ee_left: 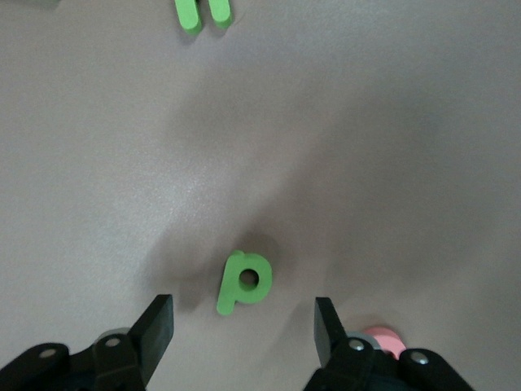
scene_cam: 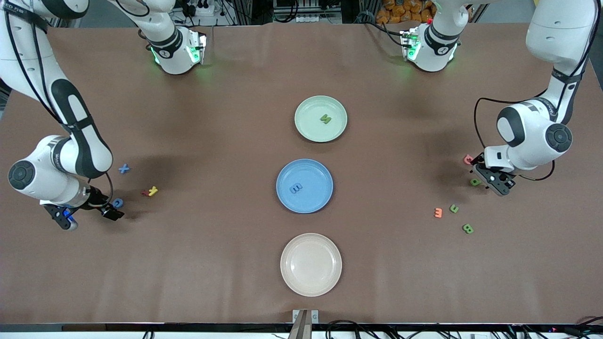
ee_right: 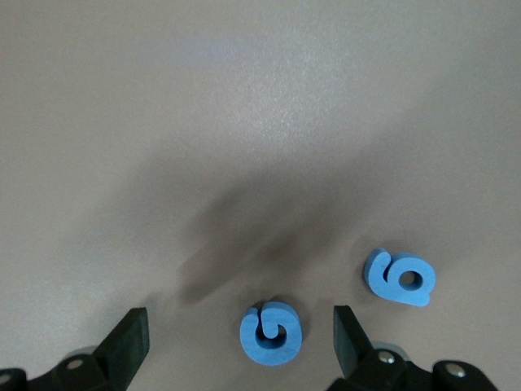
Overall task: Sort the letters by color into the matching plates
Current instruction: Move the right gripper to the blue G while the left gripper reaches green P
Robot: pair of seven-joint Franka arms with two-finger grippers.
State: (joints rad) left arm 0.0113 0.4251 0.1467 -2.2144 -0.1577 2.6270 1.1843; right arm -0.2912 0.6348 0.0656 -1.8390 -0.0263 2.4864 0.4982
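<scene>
The mint green plate (scene_cam: pixel 308 128) holds one green letter (scene_cam: pixel 325 119). The blue plate (scene_cam: pixel 316 197), nearer the front camera, holds one blue letter (scene_cam: pixel 296 188). At the left arm's end, my left gripper (scene_cam: pixel 490 181) (ee_left: pixel 244 326) stands open low over a green p (scene_cam: pixel 475 181) (ee_left: pixel 245 281); the fingers (ee_left: pixel 156 327) straddle it without touching. Two more green letters (scene_cam: pixel 454 208) (scene_cam: pixel 468 229) lie nearer the camera. At the right arm's end, my right gripper (scene_cam: pixel 89 208) (ee_right: pixel 240 338) is open around a blue curled letter (ee_right: pixel 271 332). A blue 6 (ee_right: pixel 400 277) (scene_cam: pixel 118 203) lies beside it, and a blue x (scene_cam: pixel 124 168) farther from the camera.
A cream plate (scene_cam: pixel 330 282) sits nearest the front camera, in line with the other two. A pink letter (scene_cam: pixel 468 159) (ee_left: pixel 383 338) lies close by the left gripper, and an orange 3 (scene_cam: pixel 438 213) beside the green letters. Red and yellow letters (scene_cam: pixel 150 191) lie near the blue ones.
</scene>
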